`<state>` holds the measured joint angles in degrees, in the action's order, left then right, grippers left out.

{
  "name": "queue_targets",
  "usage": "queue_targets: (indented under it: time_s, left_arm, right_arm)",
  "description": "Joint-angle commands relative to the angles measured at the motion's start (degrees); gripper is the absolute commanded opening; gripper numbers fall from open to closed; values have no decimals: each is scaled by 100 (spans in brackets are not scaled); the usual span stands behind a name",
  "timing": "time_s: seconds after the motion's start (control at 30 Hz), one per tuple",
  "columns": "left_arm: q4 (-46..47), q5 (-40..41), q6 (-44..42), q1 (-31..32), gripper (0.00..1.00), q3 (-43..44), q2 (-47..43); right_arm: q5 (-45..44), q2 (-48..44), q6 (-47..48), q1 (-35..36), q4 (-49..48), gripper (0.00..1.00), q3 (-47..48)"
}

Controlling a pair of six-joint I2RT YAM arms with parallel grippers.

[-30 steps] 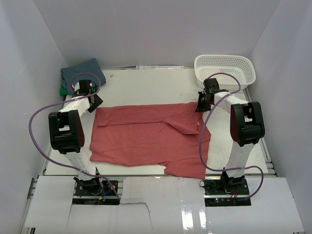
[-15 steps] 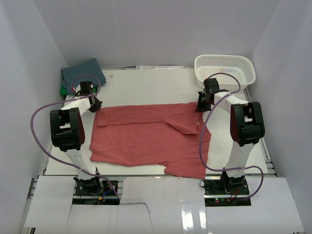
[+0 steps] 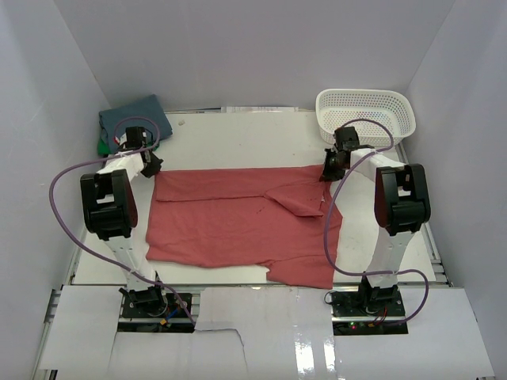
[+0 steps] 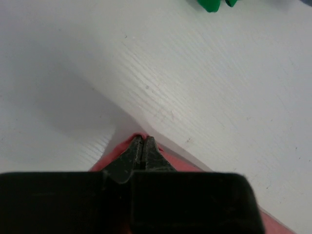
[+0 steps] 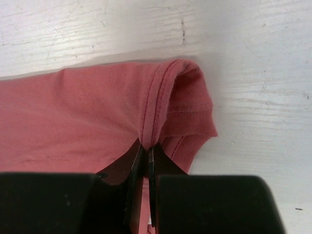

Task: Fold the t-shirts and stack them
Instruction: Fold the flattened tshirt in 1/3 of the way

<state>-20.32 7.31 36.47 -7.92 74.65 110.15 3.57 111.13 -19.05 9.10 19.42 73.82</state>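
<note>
Left tool [image 4: 142,144] closed onto coral-red shirt [image 3: 230,222] corner; right tool [image 5: 145,151] pinches hem, basket [image 3: 372,119] beyond.

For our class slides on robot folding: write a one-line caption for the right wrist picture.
Right claw shut on the hemmed corner of a red t-shirt lying on a white table.

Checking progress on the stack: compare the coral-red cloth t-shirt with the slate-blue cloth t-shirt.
The coral-red cloth t-shirt lies spread across the middle of the white table; the slate-blue cloth t-shirt is a compact bundle at the far left corner. The left gripper and right gripper pinch the red shirt's far edge; nothing touches the blue one. Both are soft, plain-coloured cloth.
</note>
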Motion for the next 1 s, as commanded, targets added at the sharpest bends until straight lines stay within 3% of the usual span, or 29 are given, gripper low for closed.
queue_targets:
  time_s: [0.0, 0.27, 0.73, 0.8, 0.83, 0.87, 0.97]
  left_arm:
    - [-69, -1, -87, -183, 0, 339, 59]
    - [-87, -195, -17, -236, 0, 673, 516]
    - [-104, -213, 9, -245, 0, 1350, 1035]
    - [-113, -239, 18, -236, 0, 1420, 1052]
    - [-122, -274, -17, -236, 2, 1447, 1035]
    - [-122, -291, -34, -236, 7, 1464, 1009]
    - [-148, -117, -78, -245, 29, 1491, 728]
  right_arm:
    - [-58, 119, 94, -154, -123, 8, 273]
    - [55, 303, 94, -216, -105, 8, 457]
    - [311, 1358, 103, -93, 158, 8, 1978]
    - [328, 1429, 103, -75, 167, 16, 2127]
    - [311, 1420, 103, -75, 167, 26, 2145]
    - [241, 1359, 120, -67, 159, 45, 2154]
    - [4, 1114, 138, -49, 98, 65, 2084]
